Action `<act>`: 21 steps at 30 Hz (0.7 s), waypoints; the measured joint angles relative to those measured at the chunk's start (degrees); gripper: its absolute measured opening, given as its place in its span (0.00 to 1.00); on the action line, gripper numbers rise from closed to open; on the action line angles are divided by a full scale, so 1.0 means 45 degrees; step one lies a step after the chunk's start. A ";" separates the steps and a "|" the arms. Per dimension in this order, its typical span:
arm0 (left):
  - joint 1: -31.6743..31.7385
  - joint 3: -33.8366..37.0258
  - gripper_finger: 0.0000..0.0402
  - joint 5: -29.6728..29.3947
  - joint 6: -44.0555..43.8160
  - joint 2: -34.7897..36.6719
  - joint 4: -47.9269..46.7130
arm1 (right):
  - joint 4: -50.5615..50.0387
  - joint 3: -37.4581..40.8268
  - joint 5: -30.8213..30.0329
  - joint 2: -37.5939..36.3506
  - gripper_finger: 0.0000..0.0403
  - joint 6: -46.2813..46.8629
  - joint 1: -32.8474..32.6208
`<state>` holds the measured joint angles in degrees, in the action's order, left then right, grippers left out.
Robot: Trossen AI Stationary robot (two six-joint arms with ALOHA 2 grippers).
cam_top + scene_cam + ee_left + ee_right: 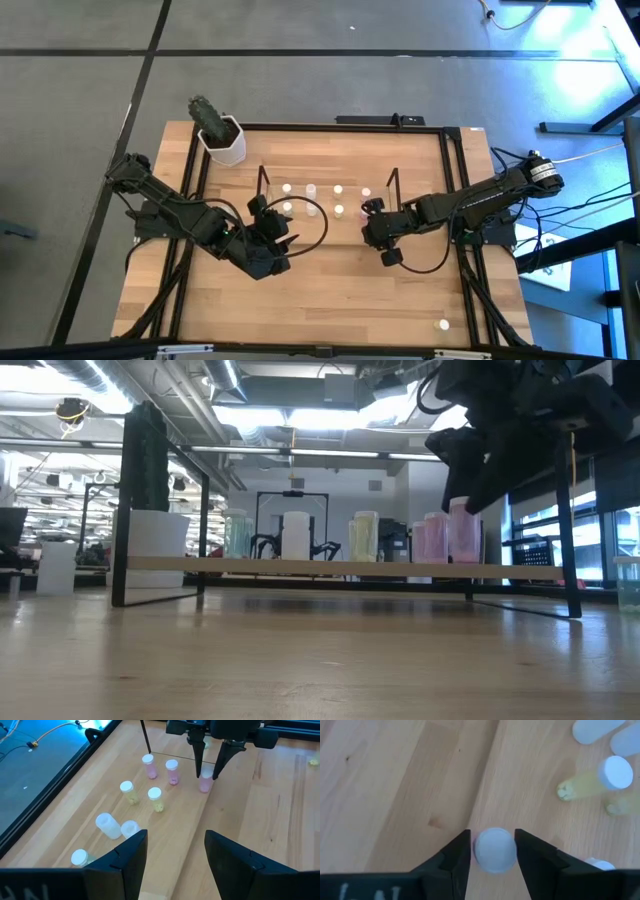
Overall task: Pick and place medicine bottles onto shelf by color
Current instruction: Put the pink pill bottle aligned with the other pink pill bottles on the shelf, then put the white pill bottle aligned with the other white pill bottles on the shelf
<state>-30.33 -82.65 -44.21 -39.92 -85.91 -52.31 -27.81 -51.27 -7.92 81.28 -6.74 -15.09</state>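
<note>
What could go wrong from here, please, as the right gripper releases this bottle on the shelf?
The right gripper straddles a pink bottle with very little gap showing, so lifting away might drag or tip it. Two other pink bottles stand close by on the shelf; a sideways retreat could knock them.

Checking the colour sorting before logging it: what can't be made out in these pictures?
- High view: tints of the tiny pale medicine bottles; too small.
- Right wrist view: whether the right hand grips the white-capped pink bottle; fingers hide the contact.
- Low view: the wooden shelf hides bottle bases.
</note>
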 joint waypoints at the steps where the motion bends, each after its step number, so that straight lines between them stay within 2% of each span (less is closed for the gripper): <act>1: 0.0000 0.0000 0.47 -0.0003 0.0000 0.0000 0.0000 | -0.0039 0.0000 0.0000 0.0000 0.39 0.0000 0.0000; 10: 0.0000 0.0000 0.47 0.0000 0.0004 0.0000 0.0000 | -0.0083 0.0000 -0.0268 0.0000 0.44 -0.0607 -0.0005; 13: 0.0000 0.0000 0.47 0.0000 0.0005 0.0000 -0.0002 | -0.0107 0.0000 -0.0675 0.0000 0.44 -0.0601 0.0000; 21: 0.0000 0.0000 0.48 -0.0001 0.0002 0.0000 -0.0034 | -0.0106 0.0000 -0.0668 0.0000 0.44 -0.0613 0.0000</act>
<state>-30.33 -82.65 -44.21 -39.91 -85.91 -52.47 -28.29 -51.27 -10.93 81.28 -9.50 -15.09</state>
